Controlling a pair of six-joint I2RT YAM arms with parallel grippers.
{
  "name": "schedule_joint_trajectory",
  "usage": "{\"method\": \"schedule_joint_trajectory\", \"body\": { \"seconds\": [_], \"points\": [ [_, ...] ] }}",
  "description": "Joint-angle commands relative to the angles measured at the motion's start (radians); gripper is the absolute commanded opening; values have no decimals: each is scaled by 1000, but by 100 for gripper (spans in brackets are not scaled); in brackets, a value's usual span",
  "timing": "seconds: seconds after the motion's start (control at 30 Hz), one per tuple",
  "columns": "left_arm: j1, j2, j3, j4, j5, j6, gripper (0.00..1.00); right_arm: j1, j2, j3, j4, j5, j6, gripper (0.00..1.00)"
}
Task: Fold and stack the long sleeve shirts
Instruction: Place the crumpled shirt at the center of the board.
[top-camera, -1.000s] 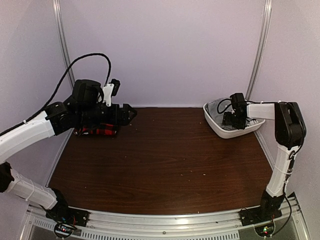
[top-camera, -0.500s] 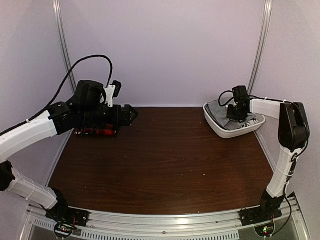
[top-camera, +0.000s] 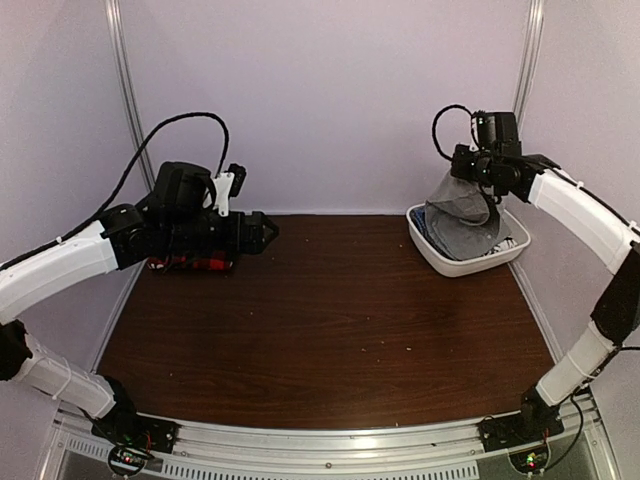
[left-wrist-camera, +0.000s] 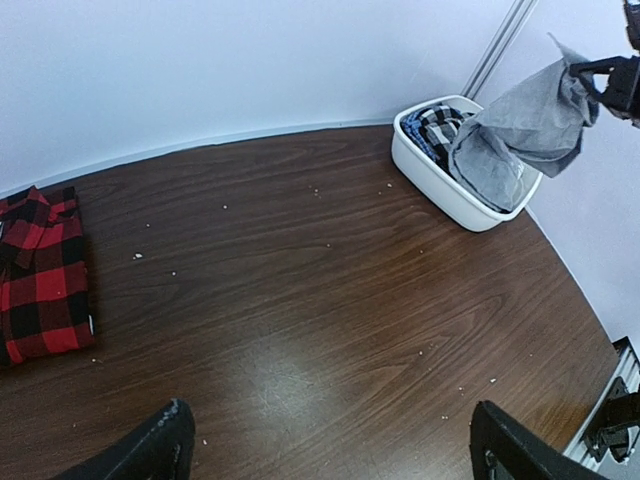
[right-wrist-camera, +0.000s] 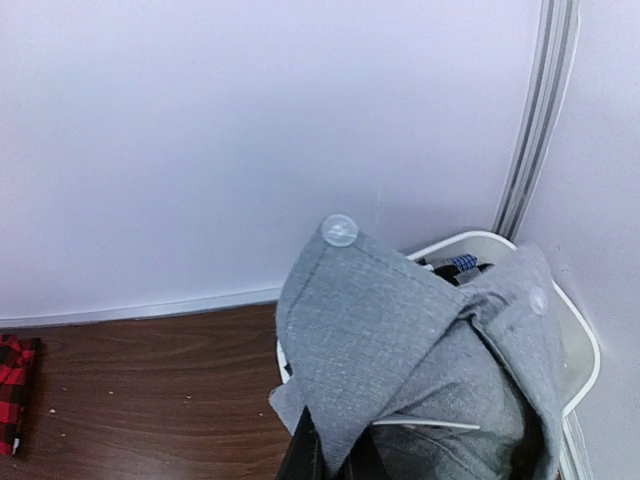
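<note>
grey shirt (top-camera: 462, 225) half out of white bin (top-camera: 433, 256); checked cloth (left-wrist-camera: 436, 124) inside

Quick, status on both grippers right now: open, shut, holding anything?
Left gripper: open, holding nothing.
Right gripper: shut on the plain light grey cloth shirt, which hangs over the white plastic tub.

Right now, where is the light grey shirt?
In the top view the light grey shirt hangs at the far right of the table, pinched by the right gripper, with its lower part inside the white basket.
</note>
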Motion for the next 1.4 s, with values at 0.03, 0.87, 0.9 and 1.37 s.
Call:
{"method": "schedule_joint_trajectory", "body": {
  "seconds": [0.03, 0.87, 0.9, 1.37],
  "points": [
    [7, 4, 19, 36, 31, 4, 98, 129, -183, 59, 53, 86, -51, 0],
    [7, 12, 7, 112, 130, 18, 98, 356, -177, 275, 43, -405, 95, 0],
    [8, 15, 3, 115, 132, 16, 98, 355, -136, 251, 57, -438, 98, 0],
    [4, 200, -171, 305, 274, -36, 96, 335, 434, 284, 19, -504, 118, 36]
  ]
}}
